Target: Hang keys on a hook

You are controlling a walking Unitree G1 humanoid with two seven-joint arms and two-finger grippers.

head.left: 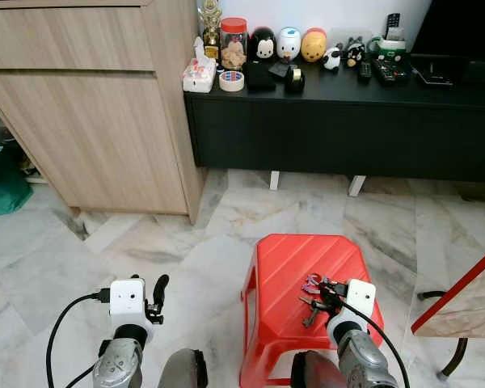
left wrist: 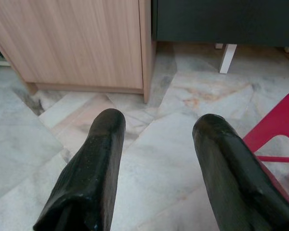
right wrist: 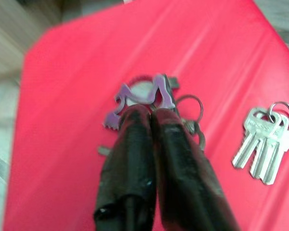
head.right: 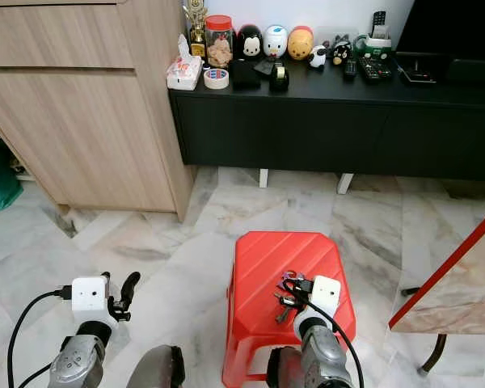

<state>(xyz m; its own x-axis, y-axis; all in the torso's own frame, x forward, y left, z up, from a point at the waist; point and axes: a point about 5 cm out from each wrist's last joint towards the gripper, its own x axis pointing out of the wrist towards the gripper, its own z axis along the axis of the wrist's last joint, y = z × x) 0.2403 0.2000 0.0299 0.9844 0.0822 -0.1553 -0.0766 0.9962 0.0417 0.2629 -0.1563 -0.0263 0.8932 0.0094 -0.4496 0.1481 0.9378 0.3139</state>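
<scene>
Red stool (head.left: 283, 267) on marble floor (head.left: 145, 242), right fingers (right wrist: 149, 120) closed above keys (right wrist: 144, 94); left fingers (left wrist: 106, 139) apart.

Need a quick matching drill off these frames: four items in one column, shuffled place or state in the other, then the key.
Column 1
1. keys
2. left end effector
3. tape roll
4. stool

Column 2
A. on the black cabinet top
B. red, standing on the marble floor
C. open, over bare floor
D. under the right end effector, on the stool

Pairs: 1-D, 2-C, 3-A, 4-B
</scene>
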